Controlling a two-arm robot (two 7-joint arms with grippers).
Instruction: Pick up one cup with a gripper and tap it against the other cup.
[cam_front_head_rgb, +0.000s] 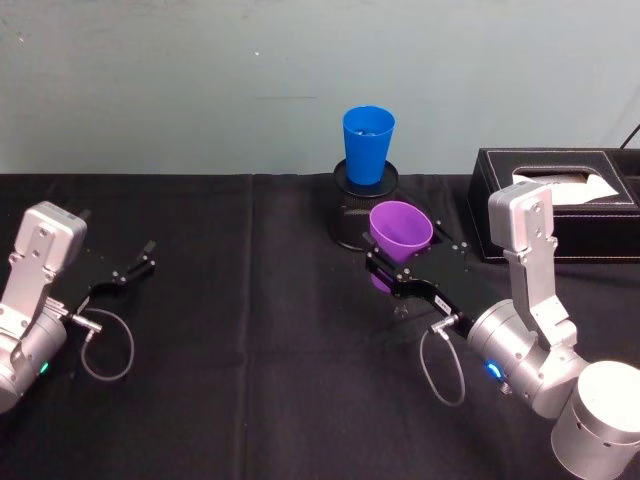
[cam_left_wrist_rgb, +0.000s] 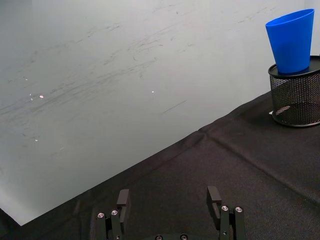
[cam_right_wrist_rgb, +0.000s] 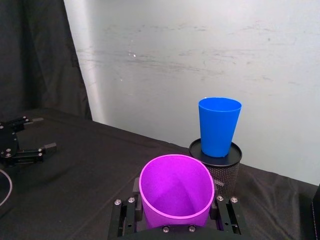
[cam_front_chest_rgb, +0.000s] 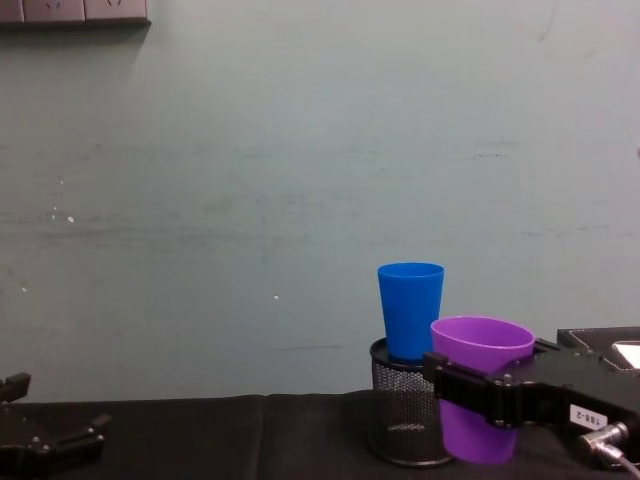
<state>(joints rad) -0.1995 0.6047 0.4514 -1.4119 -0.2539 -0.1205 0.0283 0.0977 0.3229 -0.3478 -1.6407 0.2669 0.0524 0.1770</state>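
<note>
Head view: a black-draped desk (cam_front_head_rgb: 250, 380) is spread across the lower frame, with a black tissue box (cam_front_head_rgb: 600, 235) set at its right edge. The right hand (cam_front_head_rgb: 410, 258), right of centre, is clamped on the purple cup (cam_front_head_rgb: 400, 230), one flat finger pressed to each side below the rim. The cup is held upright, mouth upward. The left hand (cam_front_head_rgb: 140, 262), at the left edge, is seen with fingers spread and nothing between them. A black mesh pot (cam_front_head_rgb: 350, 215) is placed at centre, just beside the purple cup. On its flat black top the blue cup (cam_front_head_rgb: 367, 140) is set upright, apart from the purple one.
</note>
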